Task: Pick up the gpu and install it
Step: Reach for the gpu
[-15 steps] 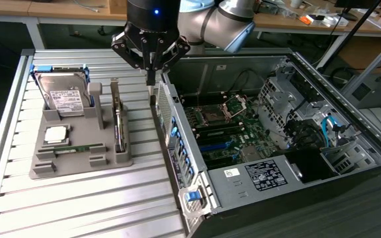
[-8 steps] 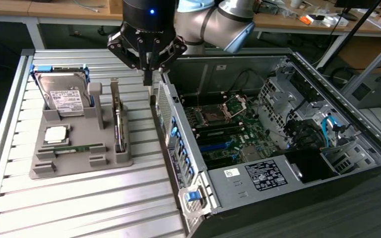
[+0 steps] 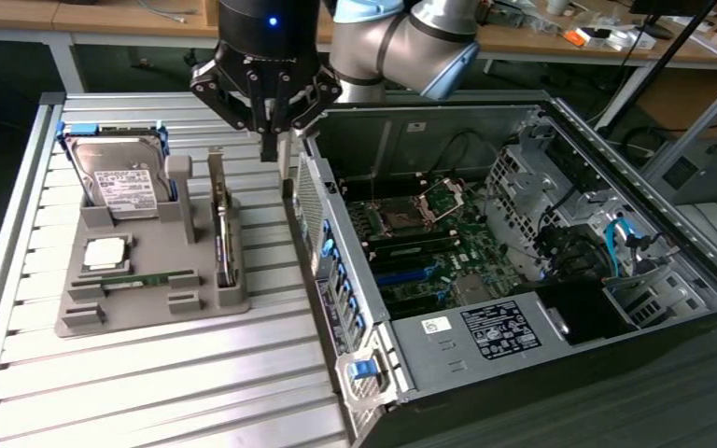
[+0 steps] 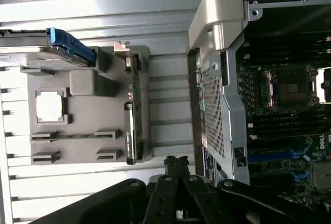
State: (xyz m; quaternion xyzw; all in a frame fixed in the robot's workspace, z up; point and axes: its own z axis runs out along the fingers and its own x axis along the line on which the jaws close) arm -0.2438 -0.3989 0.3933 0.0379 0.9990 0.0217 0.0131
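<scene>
Your gripper (image 3: 272, 149) hung pinched shut, empty, over the gap between the gray tray (image 3: 147, 308) and the PC case (image 3: 458, 373). You had the gpu (image 3: 221, 224) on edge in the tray, near the hard drive (image 3: 122, 182).

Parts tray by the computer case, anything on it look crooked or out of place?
Nothing stands out. The gpu stands on edge in its slot of the grey tray, the hard drive sits in its holder, the memory stick stands on edge in its holders.
</scene>
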